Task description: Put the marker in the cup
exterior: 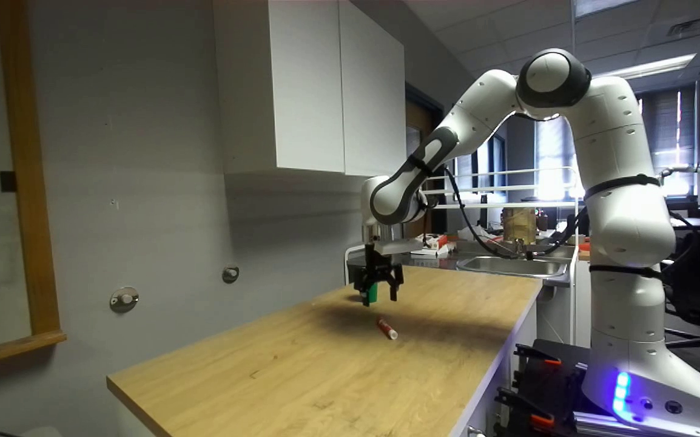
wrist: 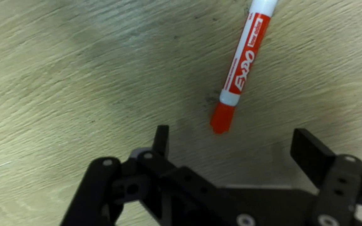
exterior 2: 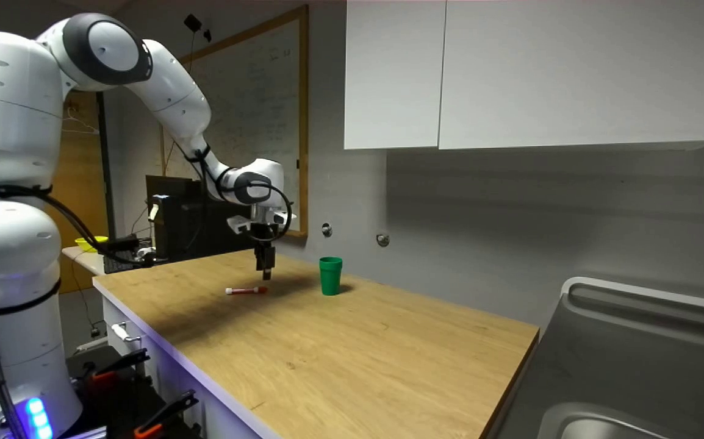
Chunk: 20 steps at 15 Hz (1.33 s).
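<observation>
Marker: red-and-white, stick-shaped marker [wrist: 243, 62], lettered EXPO and "low odor", lying on its side on the pale wooden tabletop [exterior 2: 340, 360]. In the wrist view its body slants down from the top edge of the frame, the far white end cut off there; the red cap lies toward the claw, aimed into the gap between the fingers [wrist: 312, 157].

Claw: black two-fingered gripper [exterior: 380, 298], set wide, tips well apart. Points downward above the wood, near the cap end of the marker. Broad soft shadow on the tabletop.

Cup: small green cylindrical cup [exterior 2: 330, 277], upright, mouth up, on the same tabletop. Apart from the marker, close to the edge along the grey wall [exterior 2: 474, 244]. Partly covered by the gripper in an exterior view. Cannot see down inside it.

Arm: white jointed robot arm [exterior 2: 172, 85] with dark grey rings, arching up from its base and down to the gripper in both exterior views. Row of blue lights [exterior: 621, 393] glowing on the base.

Surroundings: white flat-fronted cabinets [exterior 2: 571, 73] above the tabletop; wood-framed whiteboard [exterior 2: 248, 97]; round metal wall fittings [exterior: 124, 300]; stainless-steel sink [exterior: 511, 265] past one end of the tabletop.
</observation>
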Each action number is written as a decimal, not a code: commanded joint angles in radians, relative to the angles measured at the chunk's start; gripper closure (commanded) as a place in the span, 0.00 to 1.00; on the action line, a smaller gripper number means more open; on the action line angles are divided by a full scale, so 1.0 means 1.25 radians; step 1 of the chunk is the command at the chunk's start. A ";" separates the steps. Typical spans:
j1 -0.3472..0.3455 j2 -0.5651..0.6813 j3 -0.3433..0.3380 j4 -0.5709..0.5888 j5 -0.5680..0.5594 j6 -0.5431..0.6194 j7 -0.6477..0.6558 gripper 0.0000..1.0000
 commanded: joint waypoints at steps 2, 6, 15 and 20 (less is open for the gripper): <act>0.007 0.029 -0.010 0.002 0.038 0.008 0.011 0.00; 0.016 0.068 -0.011 -0.005 0.040 0.017 0.014 0.00; 0.057 0.096 -0.018 0.002 0.000 0.013 0.051 0.47; 0.068 0.083 -0.019 0.010 -0.006 0.002 0.063 0.86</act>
